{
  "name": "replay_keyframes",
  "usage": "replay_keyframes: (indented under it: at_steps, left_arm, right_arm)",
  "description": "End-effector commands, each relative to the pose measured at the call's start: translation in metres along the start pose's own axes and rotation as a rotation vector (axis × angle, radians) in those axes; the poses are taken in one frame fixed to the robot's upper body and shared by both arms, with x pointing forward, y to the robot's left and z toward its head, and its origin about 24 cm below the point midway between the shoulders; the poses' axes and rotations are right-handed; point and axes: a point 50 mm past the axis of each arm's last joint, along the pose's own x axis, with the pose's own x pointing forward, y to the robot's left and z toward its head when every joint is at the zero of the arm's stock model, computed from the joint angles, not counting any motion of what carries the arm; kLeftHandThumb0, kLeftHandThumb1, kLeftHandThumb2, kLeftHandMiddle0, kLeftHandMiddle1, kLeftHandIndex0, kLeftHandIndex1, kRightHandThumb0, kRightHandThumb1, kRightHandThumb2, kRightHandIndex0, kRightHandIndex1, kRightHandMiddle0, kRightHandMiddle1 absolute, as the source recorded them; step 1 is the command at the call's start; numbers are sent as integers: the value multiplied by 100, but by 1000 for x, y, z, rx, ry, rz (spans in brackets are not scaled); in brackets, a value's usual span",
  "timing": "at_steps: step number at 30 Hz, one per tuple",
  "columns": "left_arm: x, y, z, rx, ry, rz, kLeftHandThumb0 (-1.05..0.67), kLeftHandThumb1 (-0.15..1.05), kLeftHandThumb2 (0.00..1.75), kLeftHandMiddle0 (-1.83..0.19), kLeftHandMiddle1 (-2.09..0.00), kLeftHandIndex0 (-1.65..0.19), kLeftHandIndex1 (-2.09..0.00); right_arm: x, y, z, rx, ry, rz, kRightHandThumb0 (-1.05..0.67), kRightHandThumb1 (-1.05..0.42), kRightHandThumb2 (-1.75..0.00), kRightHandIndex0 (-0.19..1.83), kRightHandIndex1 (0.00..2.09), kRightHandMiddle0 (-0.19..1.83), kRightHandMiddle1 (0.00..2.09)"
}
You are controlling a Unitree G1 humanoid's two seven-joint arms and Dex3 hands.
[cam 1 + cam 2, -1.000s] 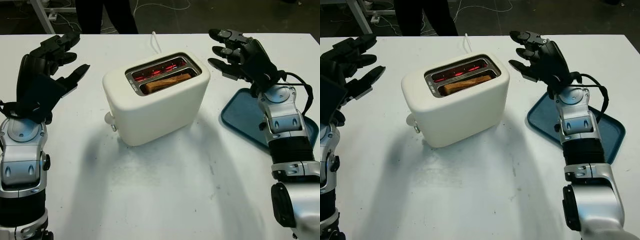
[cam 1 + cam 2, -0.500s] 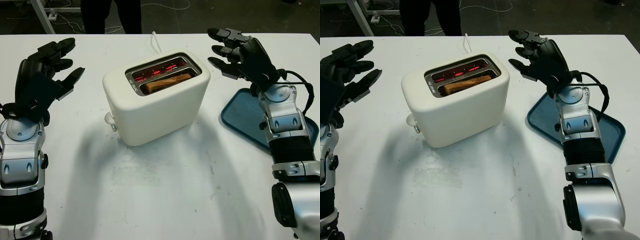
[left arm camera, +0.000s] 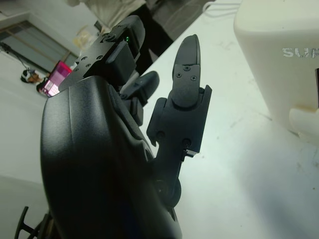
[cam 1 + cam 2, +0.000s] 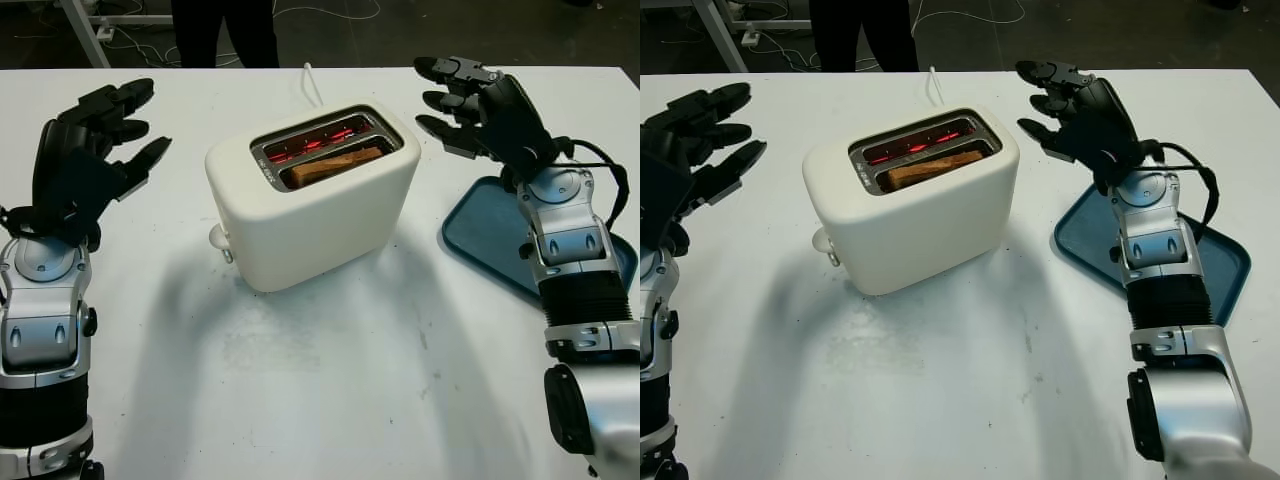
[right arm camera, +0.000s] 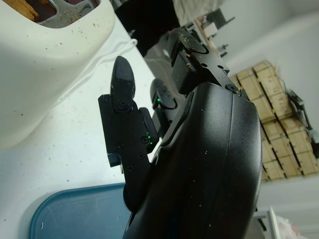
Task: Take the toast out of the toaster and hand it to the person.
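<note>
A cream toaster (image 4: 312, 200) stands in the middle of the white table (image 4: 330, 380), its slots glowing red. One brown toast slice (image 4: 336, 164) sits low in the near slot. My left hand (image 4: 90, 140) hovers open to the left of the toaster, apart from it. My right hand (image 4: 470, 105) hovers open at the toaster's right, a short gap from its upper corner. A person's dark legs (image 4: 222, 30) stand beyond the table's far edge.
A blue tray (image 4: 480, 232) lies on the table under my right forearm. The toaster's white cord (image 4: 312, 84) runs off the far edge. A small lever knob (image 4: 218, 238) sticks out of the toaster's left end.
My left hand drifted slightly outward to the left and settled. The person behind the table shifted a little. Toaster, toast and right hand stayed put.
</note>
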Motion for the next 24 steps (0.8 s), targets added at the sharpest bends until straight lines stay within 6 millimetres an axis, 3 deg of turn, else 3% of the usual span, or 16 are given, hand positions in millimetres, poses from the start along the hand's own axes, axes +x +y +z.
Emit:
replay_keyframes:
  at_steps: [1, 7, 16, 24]
  left_arm:
    - [0, 1, 1, 2, -23, -4, -27, 92, 14, -29, -88, -61, -5]
    - [1, 3, -1, -18, -43, -21, -19, 91, 9, -27, -92, -60, -5]
    - [2, 4, -1, -12, -51, -19, -13, 91, 6, -25, -95, -60, -5]
    - [1, 3, -2, -12, -65, -12, -2, 91, 5, -26, -95, -60, -6]
  right_arm:
    - [1, -5, 5, -4, -37, -6, -8, -92, -17, 55, 3, 51, 1]
    - [1, -6, 5, 5, -35, -11, 6, -90, -2, 57, 3, 52, 1]
    - [0, -8, 7, -28, -45, -18, 9, -91, -1, 59, 4, 53, 2]
    - [0, -10, 7, -58, -37, -56, 12, -86, 0, 74, 10, 65, 6]
